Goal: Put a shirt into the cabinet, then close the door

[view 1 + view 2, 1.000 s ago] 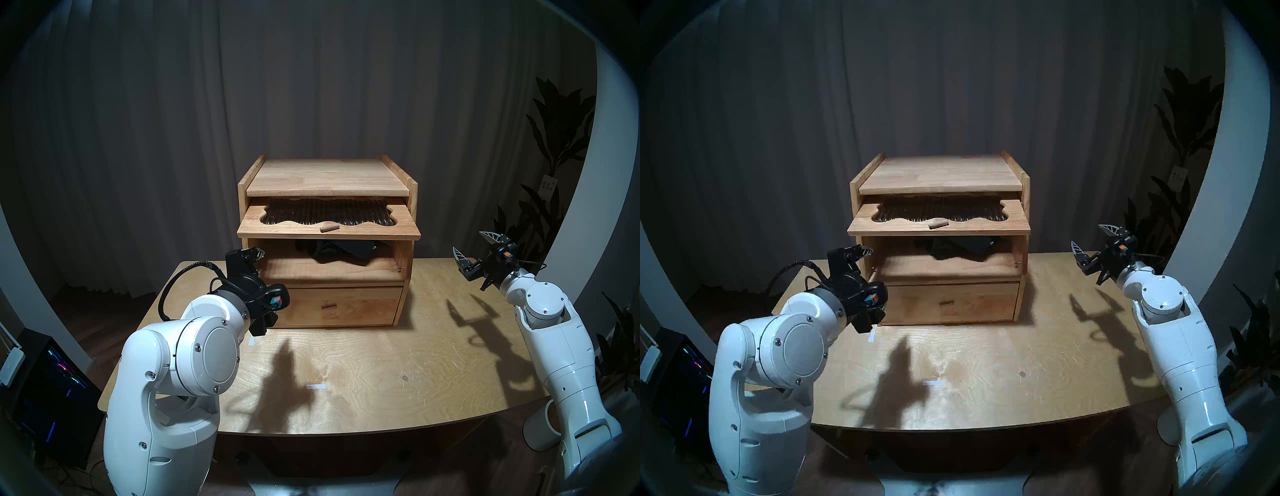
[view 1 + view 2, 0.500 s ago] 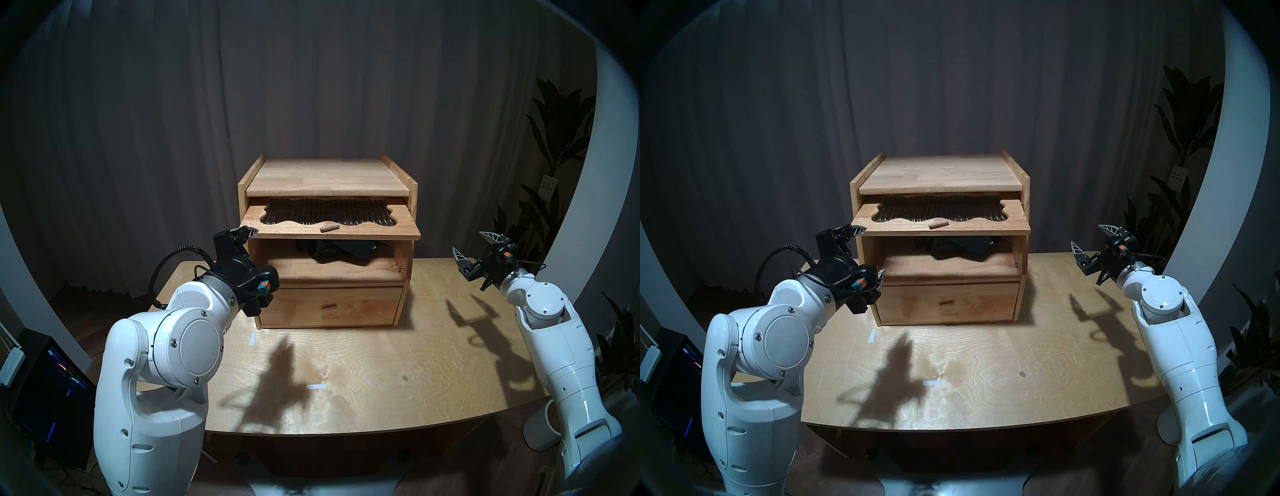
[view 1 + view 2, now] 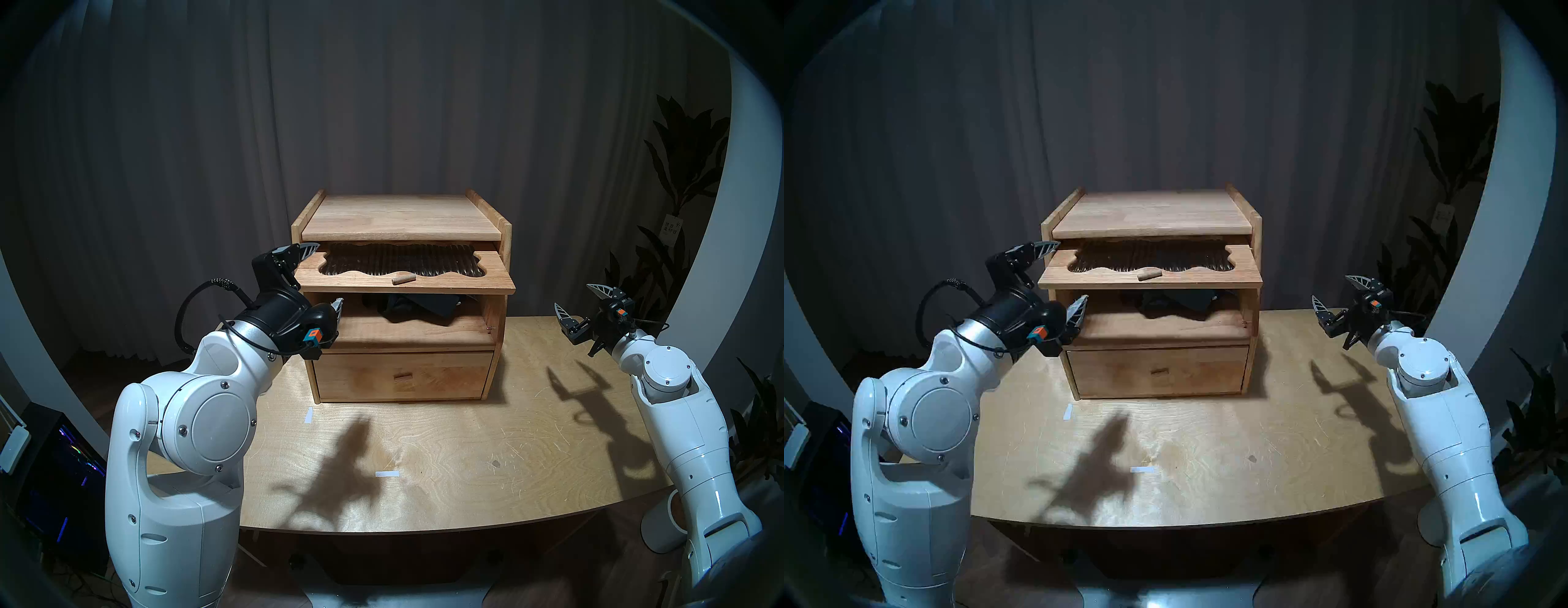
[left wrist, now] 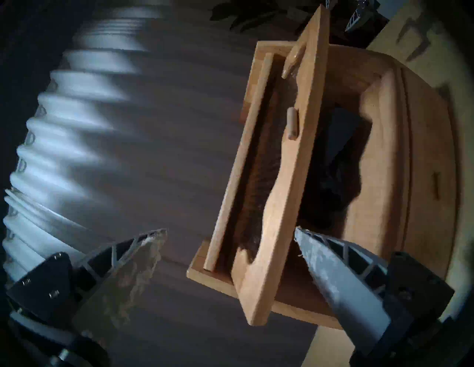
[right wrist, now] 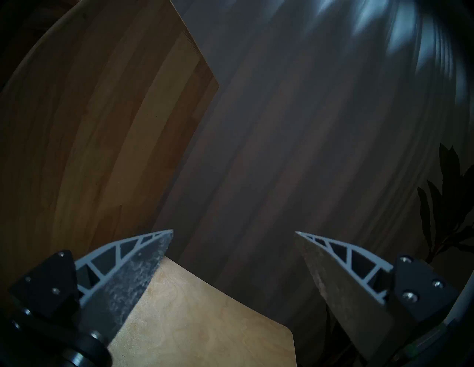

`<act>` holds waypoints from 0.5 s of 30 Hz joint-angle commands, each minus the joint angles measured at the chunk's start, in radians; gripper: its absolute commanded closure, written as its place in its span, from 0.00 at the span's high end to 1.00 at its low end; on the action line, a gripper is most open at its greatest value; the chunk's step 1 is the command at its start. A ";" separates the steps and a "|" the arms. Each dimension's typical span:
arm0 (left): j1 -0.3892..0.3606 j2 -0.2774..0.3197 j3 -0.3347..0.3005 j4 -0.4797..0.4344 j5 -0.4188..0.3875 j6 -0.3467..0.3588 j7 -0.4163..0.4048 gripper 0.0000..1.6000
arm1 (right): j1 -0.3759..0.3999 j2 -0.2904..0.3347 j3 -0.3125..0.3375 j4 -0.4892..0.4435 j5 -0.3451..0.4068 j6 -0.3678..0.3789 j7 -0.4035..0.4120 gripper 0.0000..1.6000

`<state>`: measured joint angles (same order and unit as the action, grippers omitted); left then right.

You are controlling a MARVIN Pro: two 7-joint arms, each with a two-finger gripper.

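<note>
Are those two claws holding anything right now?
No. The left gripper is open beside the raised wooden flap door; the right gripper is open in empty air.

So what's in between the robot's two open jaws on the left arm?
In the head views, the near left corner of the lifted door sits between the left gripper's open jaws. Touching is unclear.
</note>
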<state>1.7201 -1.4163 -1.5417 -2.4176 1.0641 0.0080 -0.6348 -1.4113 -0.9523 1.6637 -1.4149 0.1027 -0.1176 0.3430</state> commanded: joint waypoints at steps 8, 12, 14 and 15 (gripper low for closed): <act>-0.065 -0.013 0.065 0.135 0.136 -0.038 0.148 1.00 | 0.008 0.004 0.004 -0.022 -0.001 -0.008 -0.003 1.00; -0.077 -0.024 0.073 0.153 0.162 -0.024 0.156 1.00 | 0.008 0.005 0.004 -0.022 0.000 -0.008 -0.003 1.00; -0.092 -0.028 0.080 0.165 0.176 -0.015 0.153 1.00 | 0.008 0.005 0.004 -0.022 0.000 -0.008 -0.003 1.00; -0.099 -0.028 0.083 0.172 0.180 -0.013 0.154 1.00 | 0.008 0.005 0.004 -0.022 0.000 -0.008 -0.003 1.00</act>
<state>1.6735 -1.4296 -1.4719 -2.2528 1.2061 -0.0270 -0.4989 -1.4120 -0.9512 1.6634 -1.4162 0.1032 -0.1179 0.3408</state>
